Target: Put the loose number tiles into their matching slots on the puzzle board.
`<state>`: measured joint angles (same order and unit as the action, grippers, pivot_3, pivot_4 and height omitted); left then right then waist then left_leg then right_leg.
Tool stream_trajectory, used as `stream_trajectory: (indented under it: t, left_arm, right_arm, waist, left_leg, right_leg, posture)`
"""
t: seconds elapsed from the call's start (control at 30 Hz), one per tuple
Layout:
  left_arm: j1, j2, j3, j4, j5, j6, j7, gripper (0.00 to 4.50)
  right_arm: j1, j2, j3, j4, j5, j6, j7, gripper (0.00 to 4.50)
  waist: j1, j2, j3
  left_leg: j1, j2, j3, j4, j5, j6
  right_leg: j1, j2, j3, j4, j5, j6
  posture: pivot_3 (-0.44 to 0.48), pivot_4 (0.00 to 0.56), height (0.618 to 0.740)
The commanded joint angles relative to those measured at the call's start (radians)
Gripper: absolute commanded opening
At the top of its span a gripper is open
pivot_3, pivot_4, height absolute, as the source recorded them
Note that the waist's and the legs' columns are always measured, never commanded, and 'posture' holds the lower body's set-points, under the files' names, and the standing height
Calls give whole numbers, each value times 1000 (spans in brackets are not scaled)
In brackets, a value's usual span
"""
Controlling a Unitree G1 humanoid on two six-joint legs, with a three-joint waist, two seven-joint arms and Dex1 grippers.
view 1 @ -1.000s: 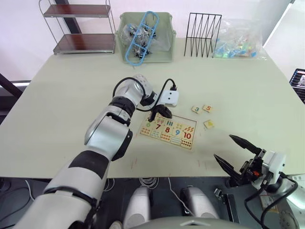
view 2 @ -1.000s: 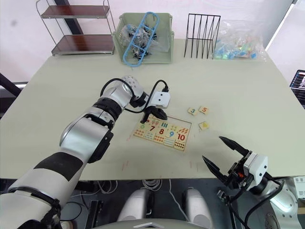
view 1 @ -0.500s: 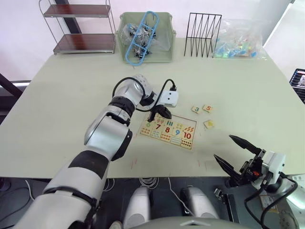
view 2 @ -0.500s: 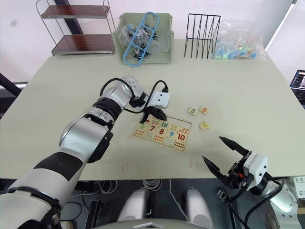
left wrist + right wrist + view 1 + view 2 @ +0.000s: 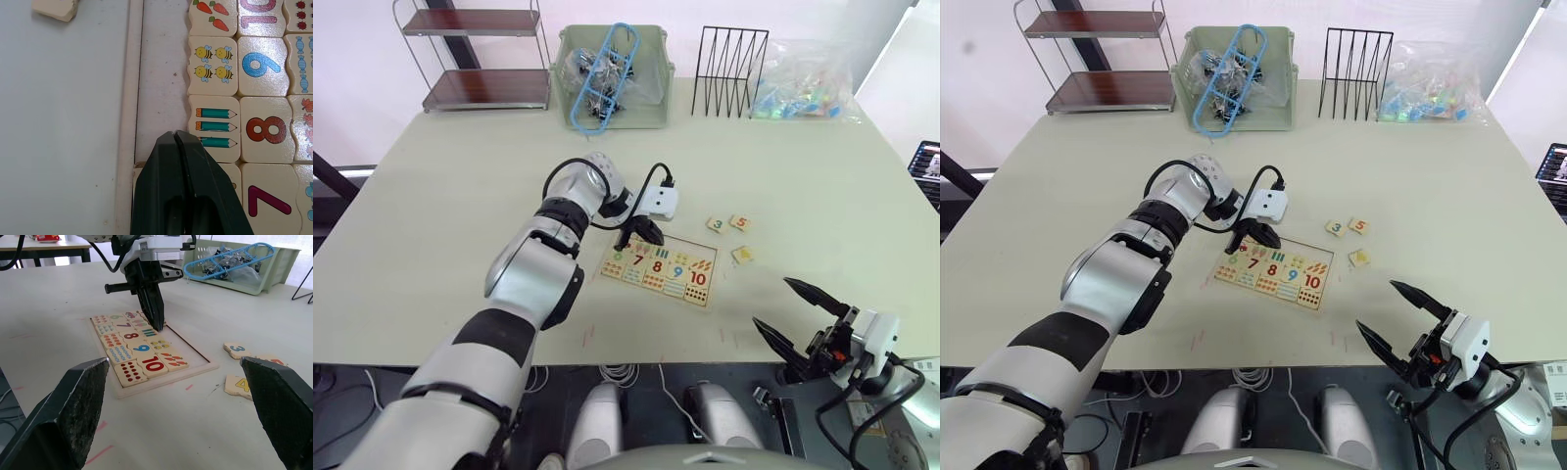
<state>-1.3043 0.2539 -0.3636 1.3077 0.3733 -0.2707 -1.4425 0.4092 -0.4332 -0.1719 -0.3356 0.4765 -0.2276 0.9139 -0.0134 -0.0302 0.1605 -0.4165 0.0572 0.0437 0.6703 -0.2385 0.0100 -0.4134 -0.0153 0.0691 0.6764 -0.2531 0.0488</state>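
Observation:
The puzzle board (image 5: 656, 290) lies flat on the table, with numeral tiles 7 to 10 and picture tiles seated in it. Its matching slots (image 5: 161, 73) form a bare strip along the far rim. My left gripper (image 5: 629, 239) is shut, and its tip rests on the board's far-left part beside the pencil tile (image 5: 215, 127). A tile corner (image 5: 138, 171) shows under the fingers. Loose tiles 3 (image 5: 716, 225), 5 (image 5: 739, 222) and 4 (image 5: 742, 256) lie right of the board. My right gripper (image 5: 771, 302) hangs open above the table near its front-right edge.
At the table's back stand a green bin (image 5: 612, 78) with a blue hanger, a black wire rack (image 5: 729, 59), a bag of coloured pieces (image 5: 803, 83) and a small two-tier shelf (image 5: 484, 59).

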Motion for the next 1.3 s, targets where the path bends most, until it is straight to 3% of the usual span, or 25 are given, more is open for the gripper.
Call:
stream_trajectory:
  t: [0.03,0.37,0.67,1.07,1.3]
  left_arm:
    - [-2,12,-5,-28,2,2,-8,29]
    - [-4,16,6,-31,-10,9,-19,29]
    - [-26,29,102,-69,-123,82,-77,29]
    - [52,154,242,-195,-281,235,-53,29]
    - [187,250,319,-360,-377,347,-21,29]
  right_arm:
    - [0,-12,-13,-10,3,-25,7,4500]
    - [-5,-13,-11,-3,1,-29,9,4500]
    - [-14,-18,-17,8,9,-31,15,4500]
    - [-72,-30,-33,32,50,-1,7,4500]
    - [-112,-51,-41,58,69,29,13,4500]
  waist:
    - [0,0,0]
    - [0,0,0]
    - [-1,0,0]
    - [-3,0,0]
    - [-1,0,0]
  left_leg:
    - [0,0,0,0,0,0]
    - [0,0,0,0,0,0]
    - [0,0,0,0,0,0]
    - [1,0,0,0,0,0]
    - [1,0,0,0,0,0]
  right_leg:
    - [0,0,0,0,0,0]
    - [0,0,0,0,0,0]
    - [0,0,0,0,0,0]
    - [0,0,0,1,0,0]
    - [0,0,0,1,0,0]
  posture:
    - [0,150,740]
    - [0,150,740]
    - [0,150,740]
    - [0,150,740]
    - [0,150,740]
